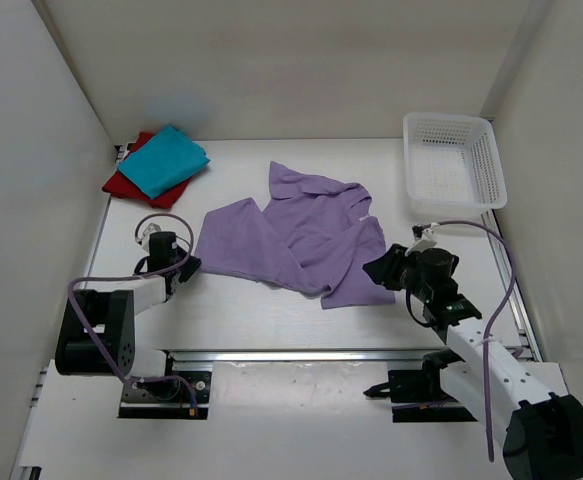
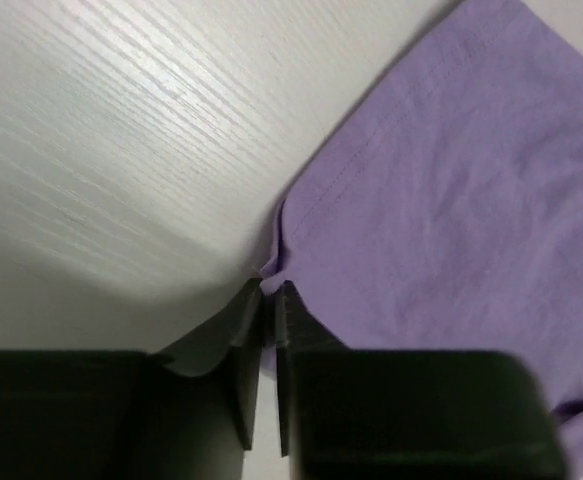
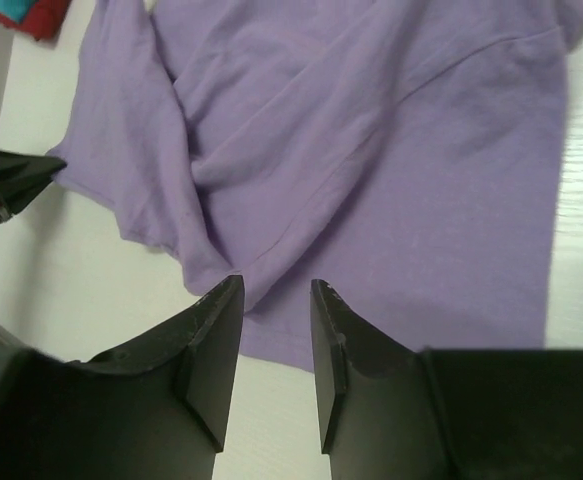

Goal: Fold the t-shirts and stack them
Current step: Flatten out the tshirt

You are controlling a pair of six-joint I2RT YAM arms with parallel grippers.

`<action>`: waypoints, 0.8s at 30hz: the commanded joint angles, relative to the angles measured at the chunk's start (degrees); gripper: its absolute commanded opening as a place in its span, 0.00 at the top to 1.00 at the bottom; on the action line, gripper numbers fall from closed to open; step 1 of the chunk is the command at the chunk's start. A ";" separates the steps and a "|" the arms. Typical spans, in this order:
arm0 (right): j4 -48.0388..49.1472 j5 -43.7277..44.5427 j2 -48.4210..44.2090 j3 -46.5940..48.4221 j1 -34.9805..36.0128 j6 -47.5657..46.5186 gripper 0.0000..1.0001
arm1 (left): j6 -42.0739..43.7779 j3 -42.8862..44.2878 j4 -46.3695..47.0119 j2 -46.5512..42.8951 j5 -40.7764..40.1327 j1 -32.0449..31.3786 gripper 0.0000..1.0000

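**A:** Where is the pale lilac soft cloth t-shirt (image 1: 296, 235)?

**B:** It lies crumpled across the middle of the white wood-grain table (image 1: 271, 325), between the two arms. It is not flat: ridges and folds run through it, and part of the cloth laps over the rest.

**A:** What is the left gripper (image 2: 269, 292) doing?

**B:** It sits low at the shirt's left corner. In the left wrist view its black fingers (image 2: 241, 340) are drawn almost together, with only a thin slit between them. The very tip of that stitched corner is pinched at their ends, and the rest of the shirt fans away to the right over the table.

**A:** And the right gripper (image 3: 276, 290)?

**B:** It is at the shirt's near right edge. Its two dark fingers (image 3: 216, 340) stand partly apart, and nothing is caught between them. The hem and a strip of table show through the gap below. I cannot tell whether the tips touch the cloth.

**A:** Where are the other shirts?

**B:** The deep red cloth t-shirt (image 1: 121, 183) lies folded in the far left corner. The teal blue cloth t-shirt (image 1: 163, 160), also folded, lies on top of it, turned askew so that red shows along the left and near sides. Both are well apart from the lilac one.

**A:** Is there anything else on the table?

**B:** A white plastic mesh basket (image 1: 451, 165) stands in the far right corner, apart from the lilac shirt.
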 commanded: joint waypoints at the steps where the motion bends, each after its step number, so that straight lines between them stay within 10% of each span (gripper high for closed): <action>1: -3.25 3.44 -2.14 -0.64 -0.64 -1.37 0.68 | 0.28 1.74 -1.04 1.18 0.39 0.13 0.86; 3: -8.51 7.66 -3.62 -1.43 -0.81 -1.90 0.63 | 0.81 2.71 -1.82 0.48 0.58 0.84 1.00; 12: -22.93 21.80 -6.02 -1.88 -2.31 1.35 0.46 | 5.20 2.81 -1.39 -10.67 1.62 -4.25 1.00; 24: -24.36 15.08 3.92 -0.90 -7.31 2.58 0.63 | 4.85 -5.20 4.50 -19.04 4.70 -9.71 1.00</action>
